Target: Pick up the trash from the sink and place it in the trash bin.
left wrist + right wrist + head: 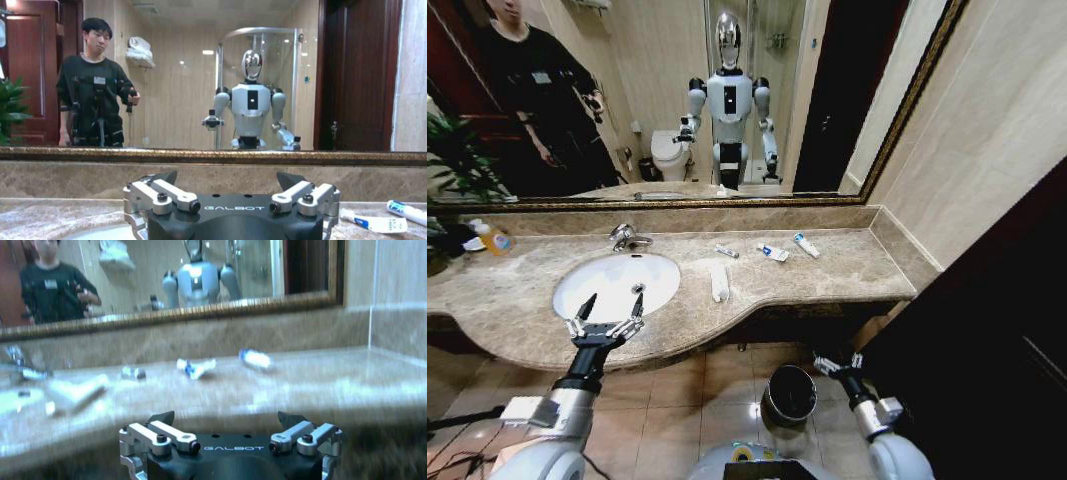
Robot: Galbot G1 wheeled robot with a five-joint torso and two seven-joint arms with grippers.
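Left gripper (612,298) spread wide above sink (577,300)

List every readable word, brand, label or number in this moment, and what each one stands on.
"GALBOT": white lettering on the black body of the left gripper, in its wrist view.
"GALBOT": same lettering on the right gripper, in its wrist view.
White-blue tubes on the beige marble countertop: print too small to read.
Orange-yellow bottle: label unreadable.
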